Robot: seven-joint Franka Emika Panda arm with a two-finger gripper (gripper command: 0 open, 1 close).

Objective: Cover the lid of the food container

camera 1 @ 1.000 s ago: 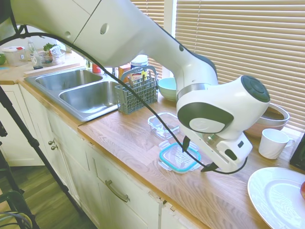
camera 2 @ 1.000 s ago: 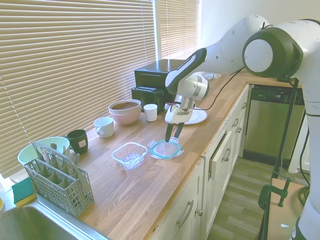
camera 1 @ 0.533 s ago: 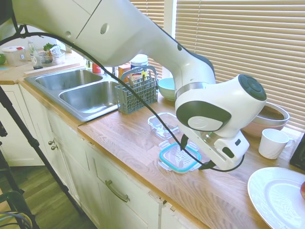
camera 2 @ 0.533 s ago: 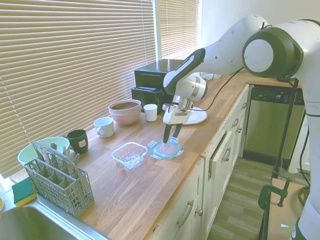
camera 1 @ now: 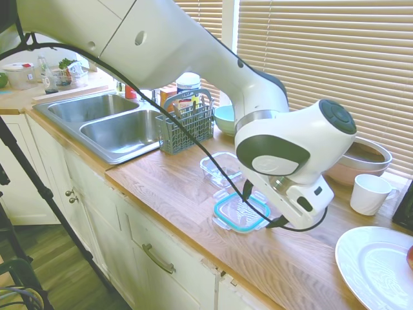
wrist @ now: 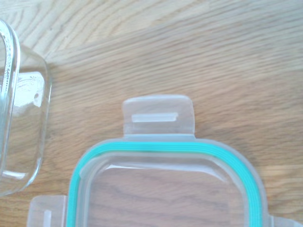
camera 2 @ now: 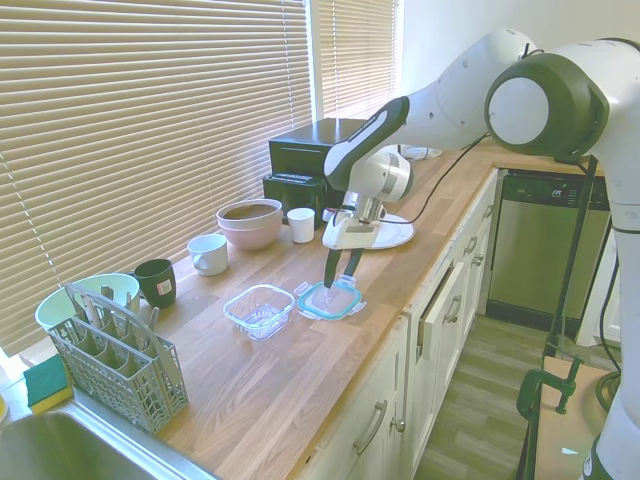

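Jaws were spread open over the lid [camera 2: 331, 298] at frame center; off-ctr pinch could've slid it w/o lifting, missing the food container [camera 2: 259, 309].

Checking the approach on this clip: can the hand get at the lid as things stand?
Probably yes. The hand is right down over the lid, which lies flat on the counter beside the food container, with nothing on top of it.

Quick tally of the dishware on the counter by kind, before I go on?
Bowls: 2, pink bowl, mint bowl
Cups: 3, two white, one dark
Plates: 1
Food container: 1
Lid: 1
Total: 8
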